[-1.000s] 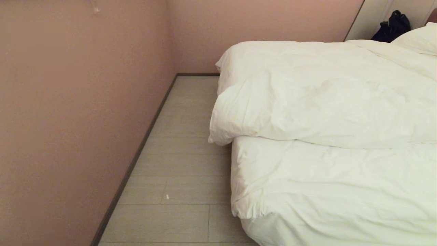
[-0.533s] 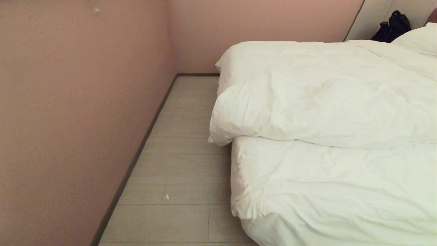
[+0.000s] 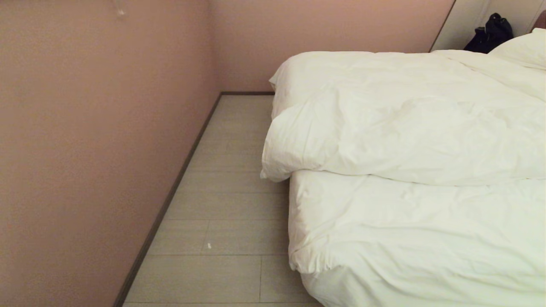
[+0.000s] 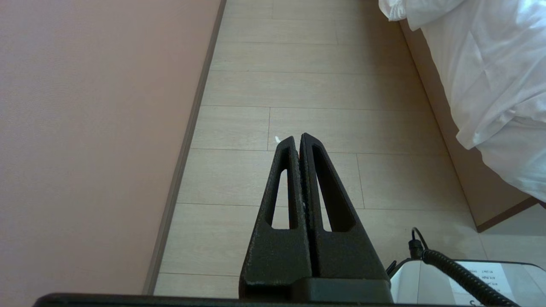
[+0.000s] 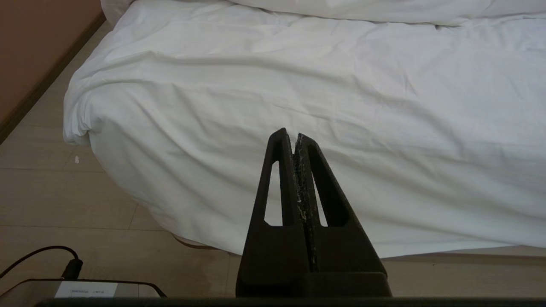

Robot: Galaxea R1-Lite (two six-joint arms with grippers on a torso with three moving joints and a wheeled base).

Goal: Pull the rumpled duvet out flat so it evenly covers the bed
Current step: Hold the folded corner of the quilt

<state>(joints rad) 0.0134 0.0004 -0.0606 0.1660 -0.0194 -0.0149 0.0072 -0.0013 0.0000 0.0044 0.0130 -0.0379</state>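
One thick, puffy white duvet [image 3: 405, 123] lies bunched across the far half of the one large low bed [image 3: 409, 238], its near edge folded in a ridge and its corner hanging over the bed's left side above the pale plank floor [image 3: 230, 204]; the near half shows only the wrinkled white sheet. One plump white pillow [image 3: 522, 49] sits at the far right, with one black bag [image 3: 490, 32] beyond it. Two black end effectors appear, neither holding anything: the left end effector [image 4: 300, 137] has its fingers pressed together over the floor beside the pink wall [image 4: 94, 128], and the right end effector [image 5: 294, 135], fingers likewise together, points at the bed's sheeted near edge.
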